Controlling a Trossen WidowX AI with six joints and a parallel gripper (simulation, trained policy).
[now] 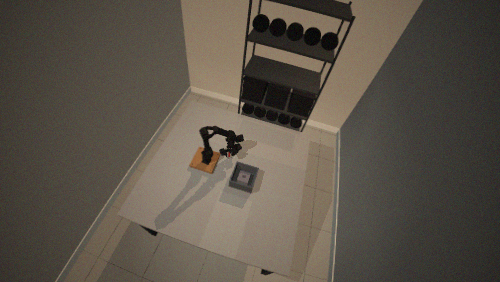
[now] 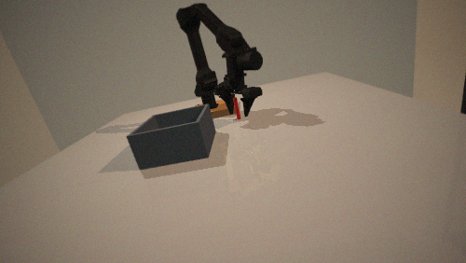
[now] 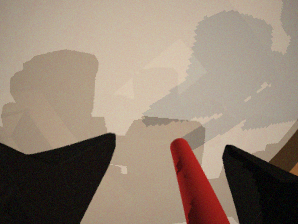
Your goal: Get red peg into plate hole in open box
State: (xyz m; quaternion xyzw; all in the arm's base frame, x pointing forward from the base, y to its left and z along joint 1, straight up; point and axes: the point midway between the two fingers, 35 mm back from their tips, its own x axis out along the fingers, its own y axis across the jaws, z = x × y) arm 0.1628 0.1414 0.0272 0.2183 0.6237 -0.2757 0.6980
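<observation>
The landmark is an open, square-walled box [image 1: 255,178] [image 2: 172,145], dark blue-grey with smooth, flat sides and sharp corners. It is set on a pale, matt table top [image 1: 260,225] [image 2: 280,210] [image 3: 135,30], across which soft-toned shadows are cast. Inside the box, a light, flat-faced square plate [image 1: 240,179] is seen from above, with a small dark hole [image 1: 244,176] at its middle.

Outside the box, on the side toward the wooden base board, the red peg [image 1: 229,155] [image 2: 238,108] [image 3: 197,190] is found. It is slender, round in section and smooth, with a rounded end shown in the wrist view, and it is slightly tilted in the exterior view.

The peg is flanked by the black, tapered fingers of the gripper [image 1: 228,153] [image 2: 239,114] [image 3: 170,141], which is open and pointed downward near the box. Bare space is shown on both sides of the peg in the wrist view, and it is not gripped; the narrower space lies beside one finger.

The black, jointed arm [image 1: 212,131] [image 2: 198,51] is mounted on an orange-brown, rectangular base board [image 1: 195,164] [image 2: 224,112] [image 3: 295,167], a short way from the box.
</observation>
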